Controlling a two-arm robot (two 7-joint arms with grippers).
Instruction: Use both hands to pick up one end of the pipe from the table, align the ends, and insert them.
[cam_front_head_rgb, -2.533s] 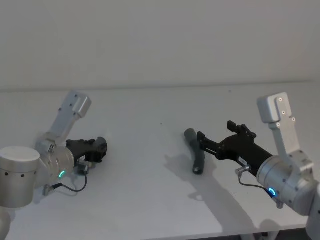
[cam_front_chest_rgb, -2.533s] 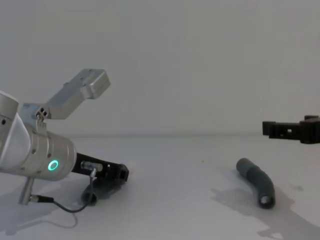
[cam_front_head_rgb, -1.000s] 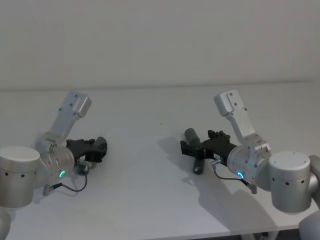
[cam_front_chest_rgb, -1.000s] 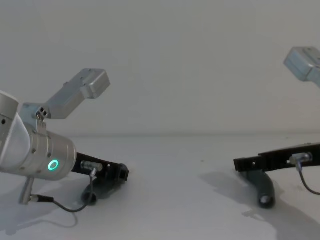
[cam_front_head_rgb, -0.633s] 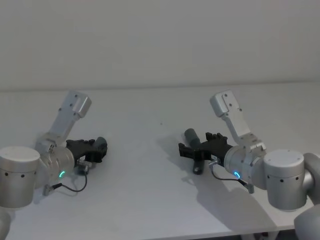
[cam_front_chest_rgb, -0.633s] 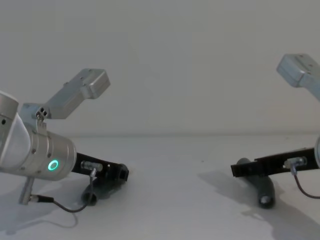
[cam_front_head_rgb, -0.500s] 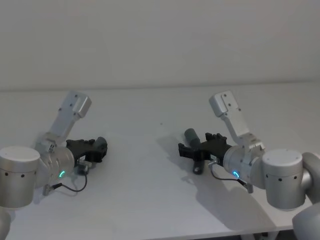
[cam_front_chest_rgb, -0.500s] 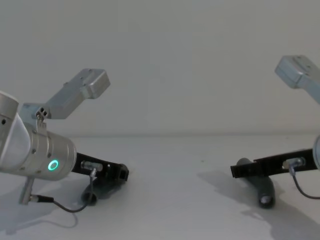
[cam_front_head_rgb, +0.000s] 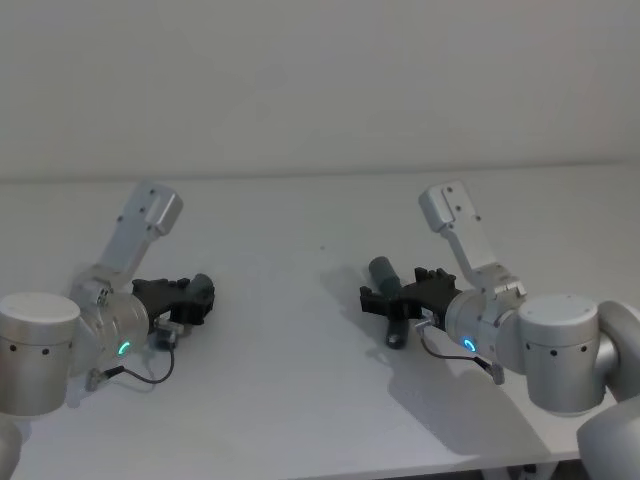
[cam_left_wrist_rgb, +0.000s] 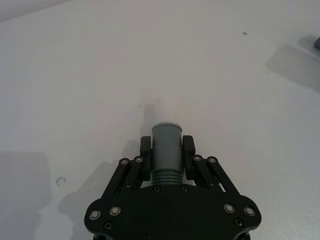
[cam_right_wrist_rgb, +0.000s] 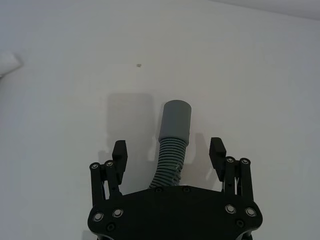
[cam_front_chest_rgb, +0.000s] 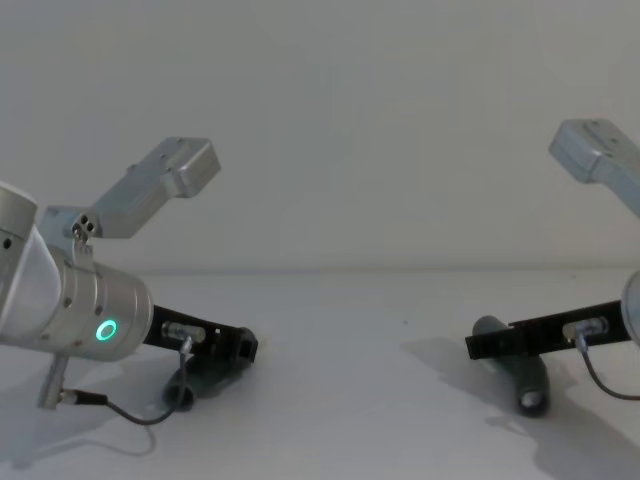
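Observation:
On the white table (cam_front_head_rgb: 290, 390) my left gripper (cam_front_head_rgb: 197, 297) (cam_left_wrist_rgb: 167, 151) rests low, shut on one pipe piece (cam_left_wrist_rgb: 166, 142) just behind its grey tip (cam_left_wrist_rgb: 165, 111); the rest of that hose (cam_front_chest_rgb: 190, 384) trails under the gripper (cam_front_chest_rgb: 238, 347). The other pipe piece (cam_front_head_rgb: 393, 305) (cam_front_chest_rgb: 527, 379) lies at the right, a ribbed hose with a smooth grey cuff (cam_right_wrist_rgb: 175, 119). My right gripper (cam_front_head_rgb: 384, 299) (cam_right_wrist_rgb: 168, 151) (cam_front_chest_rgb: 481, 345) is open and low over it, one finger on either side of the ribbed part, clear of the hose.
The table stretches bare between the two arms and towards the plain wall behind. Its front edge (cam_front_head_rgb: 470, 465) runs close below the right arm.
The right gripper has swung in from the right and come down around the right pipe piece; over the last half second it barely shifted. The left arm has stayed still.

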